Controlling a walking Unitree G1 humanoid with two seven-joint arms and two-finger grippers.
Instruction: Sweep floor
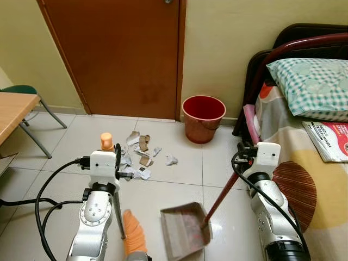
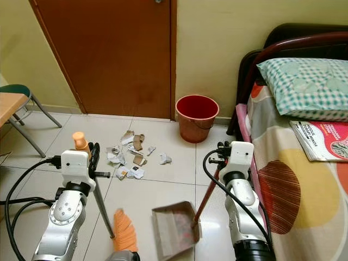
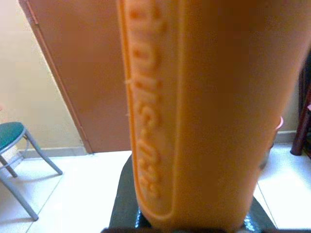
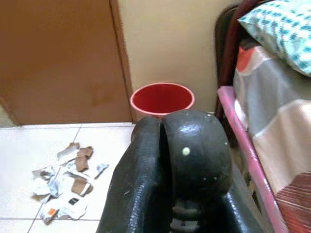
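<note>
Clamped around the orange handle of the broom (image 1: pixel 107 141), my left gripper (image 1: pixel 116 163) holds it upright in front of me, and in the left wrist view that handle (image 3: pixel 209 111) stands right against the lens with raised lettering down its side. Below my left gripper the thin grey shaft slopes down to the orange bristles (image 1: pixel 133 234), which rest on the pale tiled floor (image 1: pixel 70 141) close to my body. My right gripper (image 2: pixel 222 155) is closed on the dark red handle (image 2: pixel 208 193) of the dustpan (image 2: pixel 174 228), and in the right wrist view its black fingers (image 4: pixel 146 179) are held apart by the handle's thick black end between them. From that grip the handle runs down and inward to the grey pan, which sits on the tiles between my two arms, just beside the bristles; I see no scraps inside it. Beyond my left gripper, toward the brown door (image 1: pixel 117 54), lies a loose pile of torn paper and cardboard scraps (image 1: pixel 140 155), white and brown pieces scattered over the tile joints. Past my right gripper a red bucket (image 1: pixel 203 118) stands against the yellow wall, and I cannot tell whether anything lies at its bottom. Outward of my right arm is a bed (image 1: pixel 310 179) with a checked pillow (image 1: pixel 312 87) and a red magazine (image 1: pixel 329 140); outward of my left arm stand a green chair (image 1: pixel 27 103) and a wooden table corner (image 1: pixel 11 111).
</note>
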